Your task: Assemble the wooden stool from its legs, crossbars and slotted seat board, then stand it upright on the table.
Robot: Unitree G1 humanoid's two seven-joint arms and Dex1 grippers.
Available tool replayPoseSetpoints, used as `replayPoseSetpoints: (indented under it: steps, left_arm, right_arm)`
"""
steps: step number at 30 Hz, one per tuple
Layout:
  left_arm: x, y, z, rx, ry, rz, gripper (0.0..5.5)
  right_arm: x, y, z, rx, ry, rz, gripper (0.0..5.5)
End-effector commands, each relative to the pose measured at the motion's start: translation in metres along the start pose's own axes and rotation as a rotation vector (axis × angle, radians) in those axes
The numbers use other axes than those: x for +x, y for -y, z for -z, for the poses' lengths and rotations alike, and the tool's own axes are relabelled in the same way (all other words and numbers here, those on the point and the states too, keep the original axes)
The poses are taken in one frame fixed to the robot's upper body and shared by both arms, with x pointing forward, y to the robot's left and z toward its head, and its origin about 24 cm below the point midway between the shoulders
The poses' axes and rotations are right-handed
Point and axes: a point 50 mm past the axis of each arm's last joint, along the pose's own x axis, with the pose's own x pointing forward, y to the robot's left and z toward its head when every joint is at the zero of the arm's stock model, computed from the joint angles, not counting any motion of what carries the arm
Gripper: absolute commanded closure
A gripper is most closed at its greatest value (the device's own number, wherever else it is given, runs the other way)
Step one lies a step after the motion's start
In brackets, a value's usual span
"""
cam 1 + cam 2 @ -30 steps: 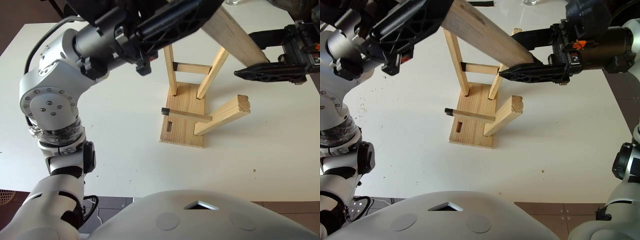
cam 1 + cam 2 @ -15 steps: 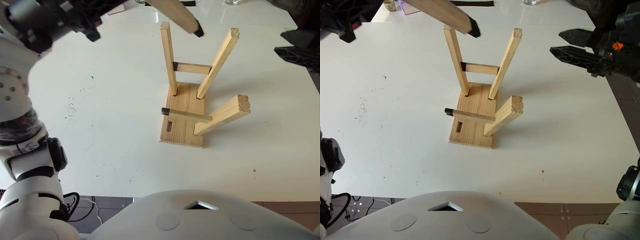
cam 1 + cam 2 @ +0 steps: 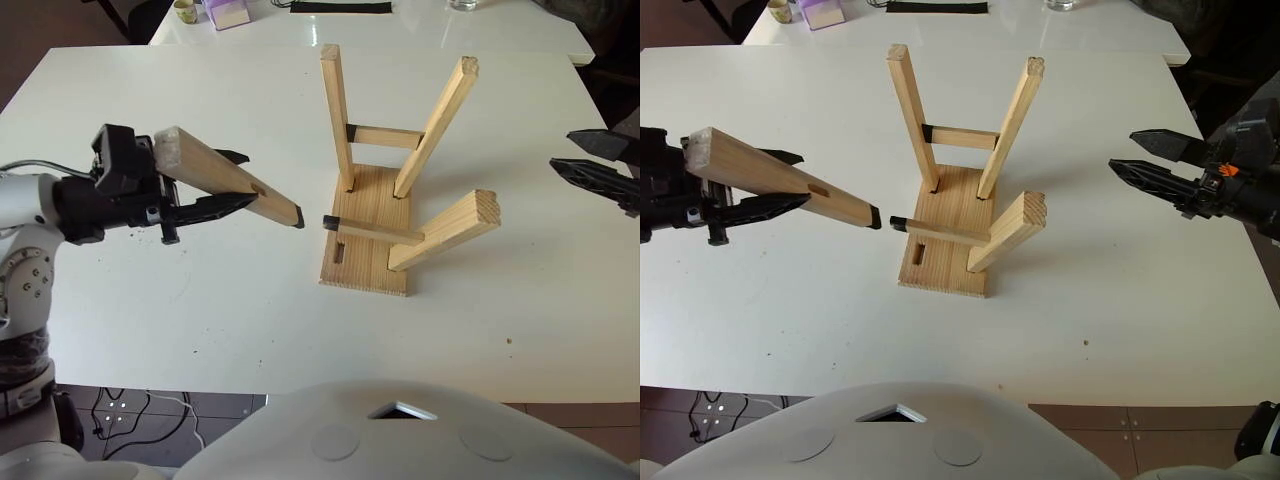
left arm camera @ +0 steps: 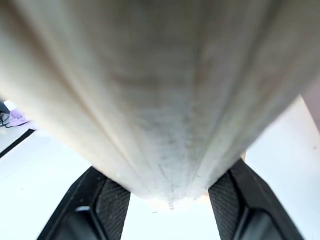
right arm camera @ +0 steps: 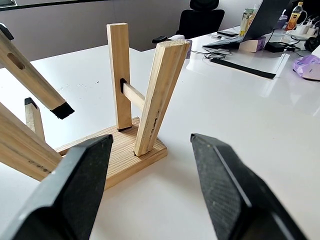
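The slotted seat board (image 3: 367, 258) lies flat on the white table (image 3: 200, 320). Two legs (image 3: 337, 115) stand up from its far end, joined by a crossbar (image 3: 385, 136). A third leg (image 3: 446, 231) leans out from its near right, and a crossbar (image 3: 370, 230) sticks out leftward from it. My left gripper (image 3: 225, 178) is shut on the fourth leg (image 3: 225, 178), held slanting to the left of the board; its black-tipped end (image 3: 872, 217) hangs close to the free end of that crossbar. My right gripper (image 3: 1145, 155) hovers open to the right of the stool, and its view faces the standing legs (image 5: 140, 95).
Small items (image 3: 215, 12) and a black strip (image 3: 340, 7) lie on a second table behind. The table's right edge runs close to my right gripper. Bare tabletop lies in front of and to the left of the board.
My left arm swung the fourth leg down from high above the stool to a low slant left of the board. My right gripper drew away to the right and lower.
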Motion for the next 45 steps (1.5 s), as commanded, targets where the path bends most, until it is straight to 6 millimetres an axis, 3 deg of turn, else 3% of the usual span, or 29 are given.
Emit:
replayPoseSetpoints:
  steps: [1,10,18,25,30,45]
  left_arm:
    - [0.008,0.01,0.009,-0.029,0.025,0.015,3.45]
    - [0.025,0.031,0.041,-0.084,-0.009,0.082,3.45]
    - [0.036,0.038,0.038,-0.085,0.031,0.1,3.45]
    - [0.035,0.029,0.023,-0.037,0.049,0.089,3.45]
    - [0.044,0.036,0.018,-0.052,0.085,0.115,3.45]
    - [0.059,0.041,0.046,-0.102,0.042,0.07,3.45]
  right_arm:
    - [0.008,-0.002,-0.002,-0.022,-0.009,-0.027,2.63]
    - [0.02,-0.008,-0.001,-0.041,-0.046,-0.097,2.63]
    - [0.025,-0.009,0.0,-0.056,-0.042,-0.103,2.63]
    - [0.026,-0.01,0.006,-0.058,-0.062,-0.101,2.63]
    - [0.027,-0.012,0.01,-0.066,-0.081,-0.102,2.63]
    - [0.034,-0.011,0.009,-0.089,-0.094,-0.124,2.63]
